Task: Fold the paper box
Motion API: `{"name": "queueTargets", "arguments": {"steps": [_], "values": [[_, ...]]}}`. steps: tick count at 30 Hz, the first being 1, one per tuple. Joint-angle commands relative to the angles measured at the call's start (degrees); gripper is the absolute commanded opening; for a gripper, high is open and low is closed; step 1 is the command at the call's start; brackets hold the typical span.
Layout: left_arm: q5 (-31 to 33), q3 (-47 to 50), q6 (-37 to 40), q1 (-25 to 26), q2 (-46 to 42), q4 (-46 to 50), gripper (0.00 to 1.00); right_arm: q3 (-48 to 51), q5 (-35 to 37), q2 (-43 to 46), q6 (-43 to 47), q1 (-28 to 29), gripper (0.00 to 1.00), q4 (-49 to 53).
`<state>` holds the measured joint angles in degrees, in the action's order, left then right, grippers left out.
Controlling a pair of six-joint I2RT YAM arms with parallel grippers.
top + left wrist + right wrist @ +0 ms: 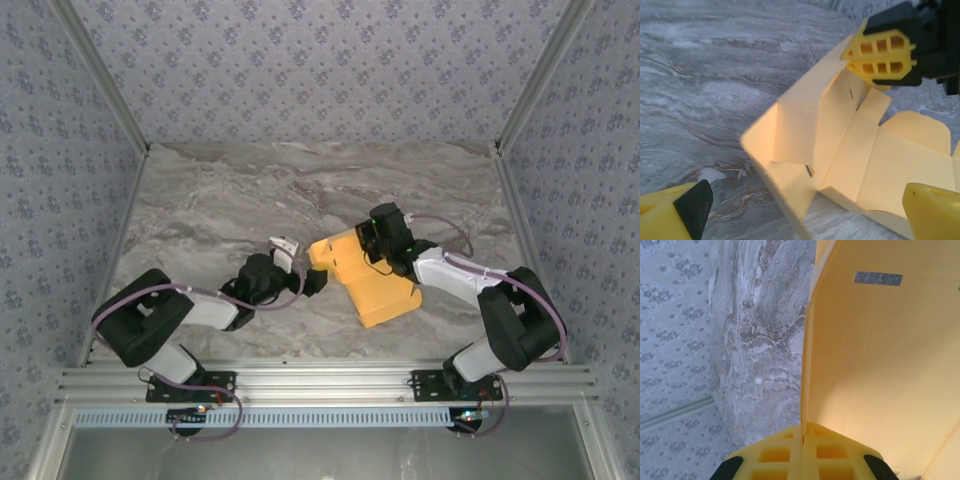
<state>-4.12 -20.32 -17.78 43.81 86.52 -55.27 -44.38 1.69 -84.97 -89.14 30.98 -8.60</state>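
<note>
right gripper (pixel 804 445) clamps a raised flap (pixel 880 365) of the paper box (pixel 375 290); left gripper (pixel 312 282), fingers (pixel 690 212) apart, faces its left end.

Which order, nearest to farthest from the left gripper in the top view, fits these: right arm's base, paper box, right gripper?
1. paper box, just right of the left gripper.
2. right gripper, farther right, pinching the box's flap.
3. right arm's base, at the near right edge.
</note>
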Motion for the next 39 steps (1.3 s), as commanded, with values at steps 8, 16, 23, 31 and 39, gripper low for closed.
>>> {"name": "queueTargets", "arguments": {"steps": [8, 16, 23, 31, 39], "values": [[4.0, 3.9, 5.0, -2.5, -8.2, 0.6, 0.97, 7.5, -19.1, 0.0, 11.8, -6.6, 0.07, -22.6], [3.9, -2.6, 6.6, -2.7, 4.2, -1.6, 0.85, 8.4, -26.1, -1.2, 13.5, -8.7, 0.06, -26.3], [-0.3, -7.0, 8.0, -2.7, 8.2, 1.1, 0.82, 10.1, -26.9, -1.9, 14.9, -8.8, 0.05, -26.6], [-3.8, -9.5, 8.4, -1.5, 12.2, -1.5, 0.69, 12.8, -25.1, -2.3, 14.5, -8.5, 0.04, -28.4], [-0.7, -12.0, 10.1, 1.8, 13.1, 0.7, 0.61, 15.3, -20.6, -1.7, 12.7, -6.6, 0.03, -30.9]]}}
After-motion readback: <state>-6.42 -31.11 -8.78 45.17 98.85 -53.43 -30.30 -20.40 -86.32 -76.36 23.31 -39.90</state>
